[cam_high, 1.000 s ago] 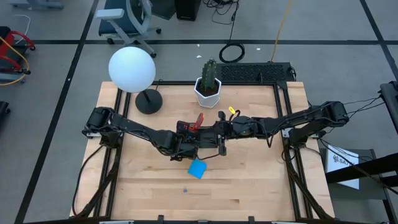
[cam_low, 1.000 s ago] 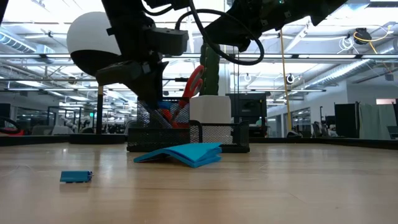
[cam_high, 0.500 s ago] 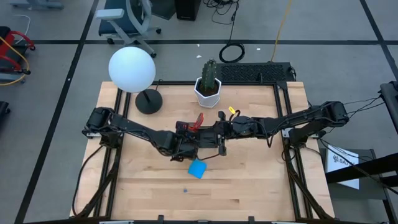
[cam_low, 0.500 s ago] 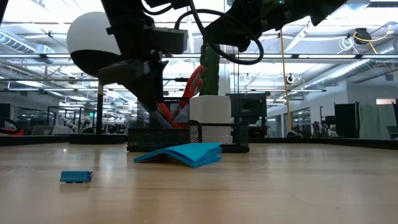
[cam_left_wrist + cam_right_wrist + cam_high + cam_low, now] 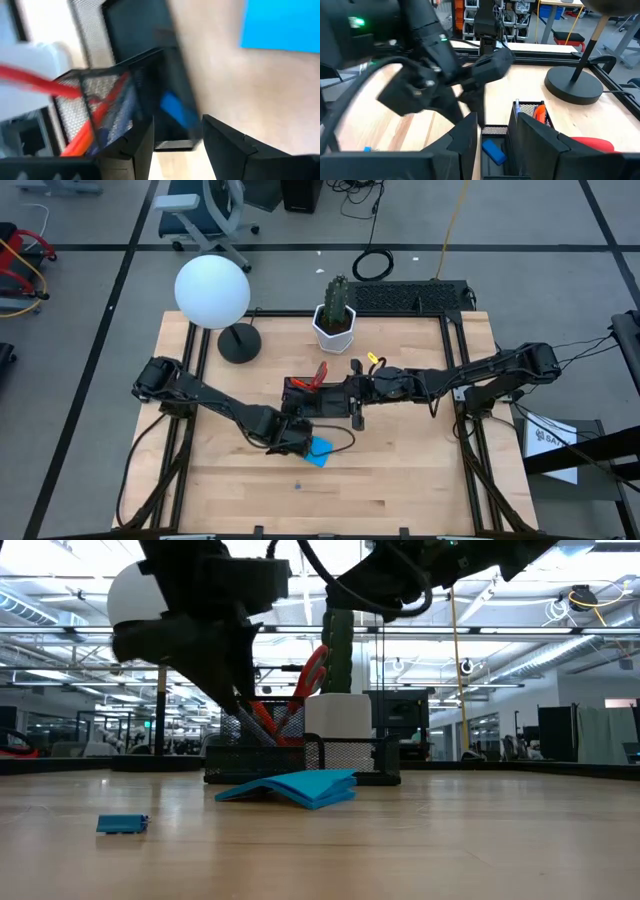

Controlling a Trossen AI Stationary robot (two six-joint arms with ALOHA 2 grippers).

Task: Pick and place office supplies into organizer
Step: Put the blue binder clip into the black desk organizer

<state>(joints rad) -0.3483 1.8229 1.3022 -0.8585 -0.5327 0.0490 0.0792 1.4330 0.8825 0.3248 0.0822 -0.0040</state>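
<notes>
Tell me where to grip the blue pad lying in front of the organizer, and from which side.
Grip the blue pad at its raised end, the one toward the left arm: the low view shows it arched off the table there, while the other end lies flat. Probably come in low from that side, one finger under. The open left pincer hangs by the raised end.
</notes>
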